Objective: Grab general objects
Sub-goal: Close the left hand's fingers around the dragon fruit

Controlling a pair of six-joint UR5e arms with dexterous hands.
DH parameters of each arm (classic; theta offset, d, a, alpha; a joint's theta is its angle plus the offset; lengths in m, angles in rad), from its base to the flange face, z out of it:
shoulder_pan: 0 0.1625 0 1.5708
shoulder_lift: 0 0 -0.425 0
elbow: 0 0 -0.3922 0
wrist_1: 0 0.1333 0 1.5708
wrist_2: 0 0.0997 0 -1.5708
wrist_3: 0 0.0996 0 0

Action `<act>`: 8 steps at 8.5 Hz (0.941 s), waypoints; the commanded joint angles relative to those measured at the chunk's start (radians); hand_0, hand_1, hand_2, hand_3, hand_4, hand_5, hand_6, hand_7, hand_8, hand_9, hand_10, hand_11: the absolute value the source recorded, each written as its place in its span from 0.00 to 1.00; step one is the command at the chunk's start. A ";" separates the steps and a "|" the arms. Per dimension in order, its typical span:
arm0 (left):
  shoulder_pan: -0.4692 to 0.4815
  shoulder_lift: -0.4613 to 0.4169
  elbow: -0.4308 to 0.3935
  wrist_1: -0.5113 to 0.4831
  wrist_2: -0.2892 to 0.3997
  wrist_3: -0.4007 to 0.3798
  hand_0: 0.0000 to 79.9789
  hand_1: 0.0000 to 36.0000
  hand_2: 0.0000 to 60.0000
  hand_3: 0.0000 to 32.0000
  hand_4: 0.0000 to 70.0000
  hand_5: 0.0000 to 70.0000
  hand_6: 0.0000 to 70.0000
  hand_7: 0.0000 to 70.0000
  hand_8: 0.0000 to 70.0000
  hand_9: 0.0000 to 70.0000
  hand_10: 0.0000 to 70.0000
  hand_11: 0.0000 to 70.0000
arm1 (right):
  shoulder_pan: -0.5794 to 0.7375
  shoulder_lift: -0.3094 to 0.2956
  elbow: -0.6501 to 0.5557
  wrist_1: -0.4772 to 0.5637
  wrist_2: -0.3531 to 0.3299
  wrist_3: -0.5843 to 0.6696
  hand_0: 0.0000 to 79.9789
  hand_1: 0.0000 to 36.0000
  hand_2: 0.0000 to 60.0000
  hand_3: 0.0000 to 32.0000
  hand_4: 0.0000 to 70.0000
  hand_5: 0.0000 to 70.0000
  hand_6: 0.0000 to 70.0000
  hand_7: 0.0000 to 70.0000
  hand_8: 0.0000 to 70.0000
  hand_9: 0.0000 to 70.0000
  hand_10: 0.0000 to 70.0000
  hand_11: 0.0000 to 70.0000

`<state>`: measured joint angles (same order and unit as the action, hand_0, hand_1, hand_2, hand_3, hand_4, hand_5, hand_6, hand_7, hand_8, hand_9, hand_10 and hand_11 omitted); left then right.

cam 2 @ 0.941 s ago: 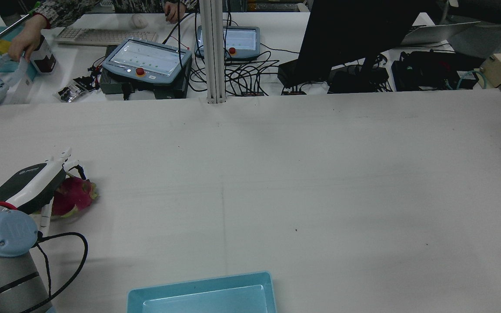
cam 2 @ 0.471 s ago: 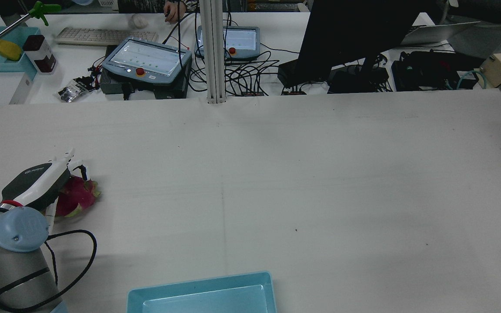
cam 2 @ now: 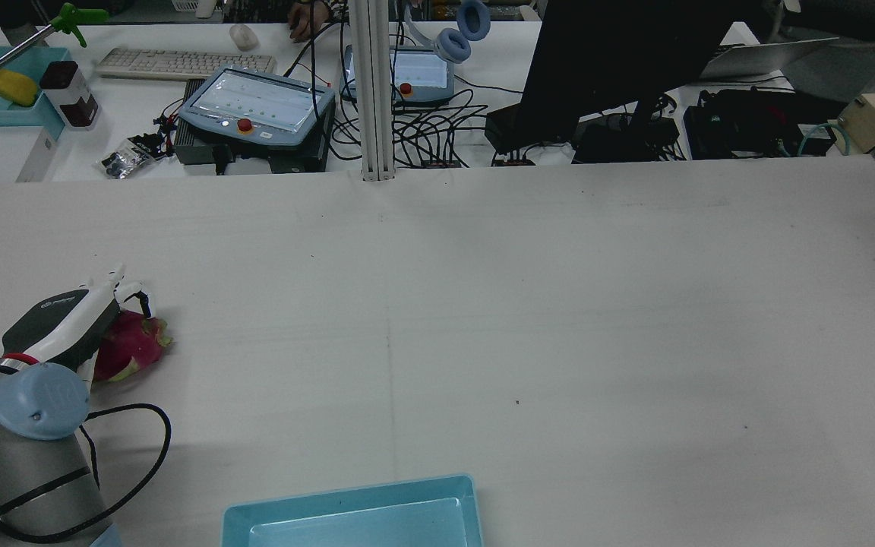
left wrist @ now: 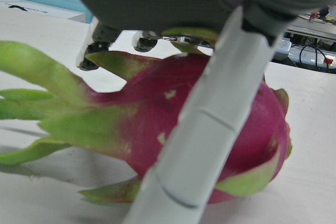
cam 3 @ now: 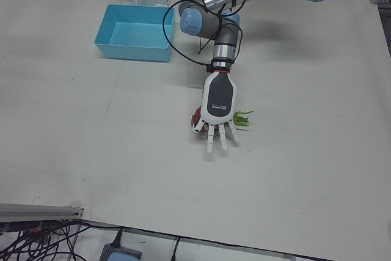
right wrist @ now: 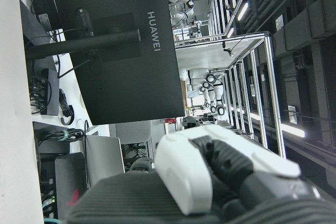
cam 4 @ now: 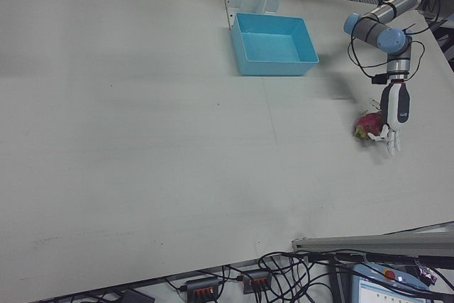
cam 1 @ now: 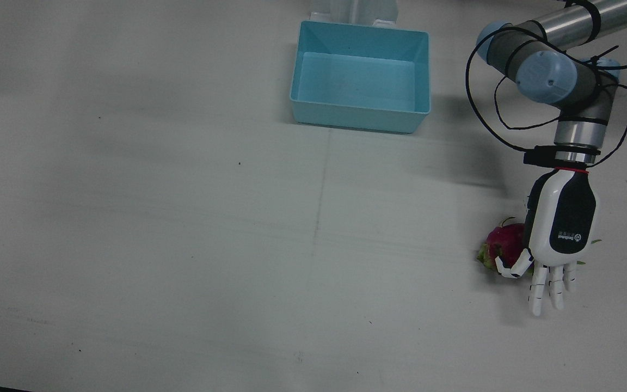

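A magenta dragon fruit with green leafy scales (cam 1: pixel 501 243) lies on the white worktop (cam 1: pixel 183 218), out near the four o'clock edge of the front view, well apart from everything else. The left hand (cam 1: pixel 555 239), white with a black back panel, lies palm-down right over it, covering the fruit's three o'clock side. Its long fingers (cam 1: pixel 548 286) stretch almost straight past the fruit toward six o'clock, spread and clear of the skin, while one finger curls in at the fruit's five o'clock flank (cam 1: pixel 512 268). From the hand's own camera the pale thumb crosses in front of the red skin (left wrist: pixel 157 124), very near it; I cannot tell whether it touches. The hand is half closed, with the fruit between thumb and curled finger. In the rear view the fruit (cam 2: pixel 134 343) peeks out at the three o'clock side of the hand (cam 2: pixel 65 323).

An empty light blue plastic bin (cam 1: pixel 361 117) sits at twelve o'clock in the front view, well apart from the fruit.

The right hand (right wrist: pixel 226 182) shows only in its own camera, aimed at a black monitor (right wrist: pixel 115 40); its state I cannot tell.
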<state>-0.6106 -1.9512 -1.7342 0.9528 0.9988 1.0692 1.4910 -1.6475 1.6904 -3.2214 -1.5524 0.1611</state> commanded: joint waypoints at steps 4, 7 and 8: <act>0.003 0.002 0.013 0.000 0.000 0.008 1.00 0.93 0.00 1.00 0.00 1.00 0.00 0.12 0.12 0.00 0.00 0.00 | 0.000 0.002 0.000 0.000 -0.001 0.000 0.00 0.00 0.00 0.00 0.00 0.00 0.00 0.00 0.00 0.00 0.00 0.00; 0.003 0.002 0.025 0.000 -0.002 0.009 1.00 0.91 0.02 0.88 0.00 1.00 0.00 0.22 0.15 0.02 0.00 0.05 | 0.000 0.000 0.000 0.000 -0.001 0.000 0.00 0.00 0.00 0.00 0.00 0.00 0.00 0.00 0.00 0.00 0.00 0.00; 0.003 0.002 0.044 -0.003 -0.005 0.008 1.00 0.84 0.04 0.71 0.09 1.00 0.05 0.31 0.17 0.04 0.03 0.08 | 0.000 0.002 0.000 -0.002 -0.001 0.000 0.00 0.00 0.00 0.00 0.00 0.00 0.00 0.00 0.00 0.00 0.00 0.00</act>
<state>-0.6075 -1.9500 -1.7117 0.9526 0.9976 1.0773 1.4910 -1.6472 1.6904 -3.2223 -1.5530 0.1611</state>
